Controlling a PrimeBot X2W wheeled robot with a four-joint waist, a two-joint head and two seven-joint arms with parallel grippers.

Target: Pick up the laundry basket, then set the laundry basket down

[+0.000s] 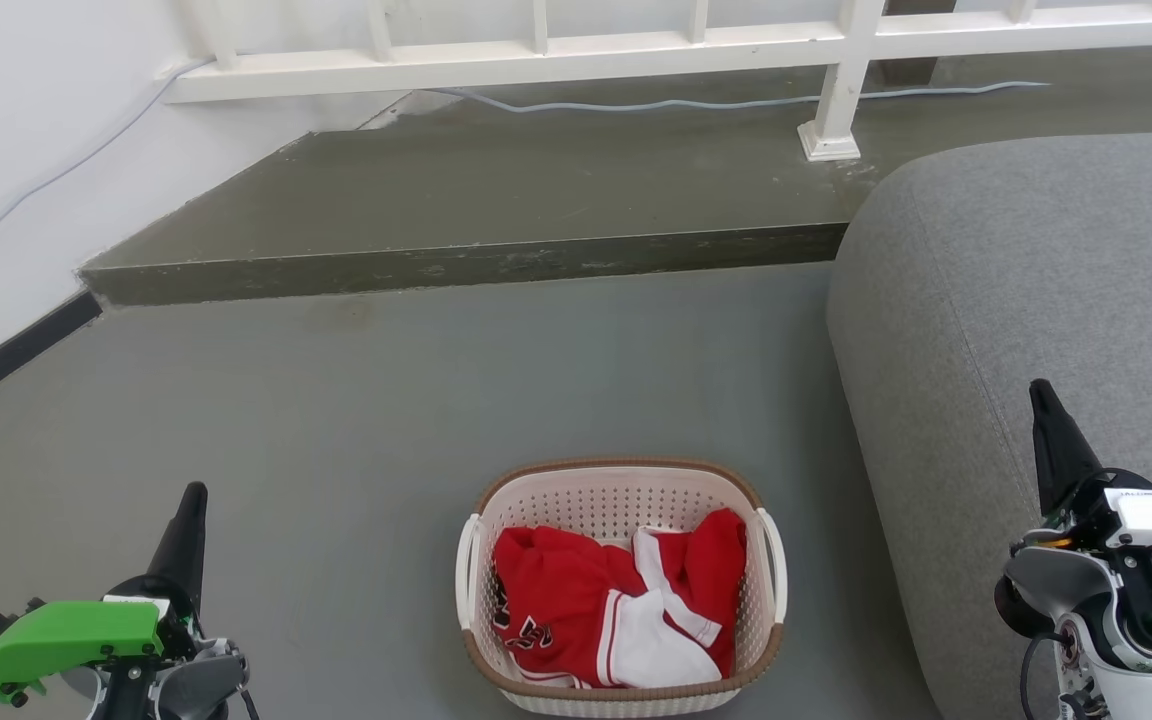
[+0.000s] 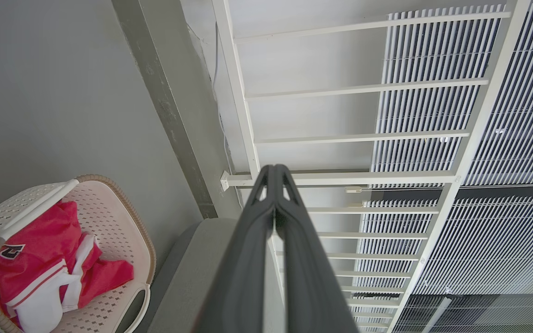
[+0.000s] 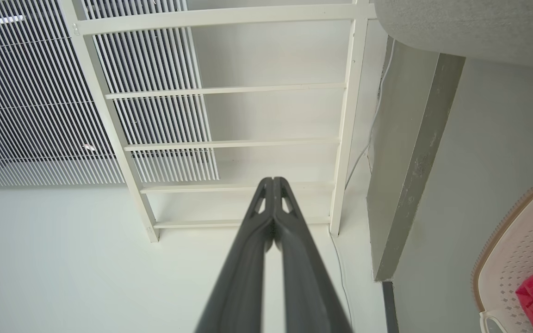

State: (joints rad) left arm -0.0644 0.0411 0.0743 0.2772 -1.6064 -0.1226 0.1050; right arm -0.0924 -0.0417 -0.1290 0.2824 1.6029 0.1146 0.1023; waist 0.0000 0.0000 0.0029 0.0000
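The left tool (image 1: 192, 500) hangs at the near left over the grey floor (image 1: 366, 400), clenched shut on nothing; its wrist view shows the tips pressed together. The basket (image 1: 624, 497) sits on the floor at near centre, between the two tools and touching neither, with red and white clothes (image 1: 586, 590) heaped inside. Beyond it, a step (image 1: 496, 200) rises to a white railing (image 1: 536, 62). The right tool (image 1: 1039, 395), at the near right, is likewise clenched and empty, seen against a grey sofa (image 1: 1036, 270) just right of the basket.
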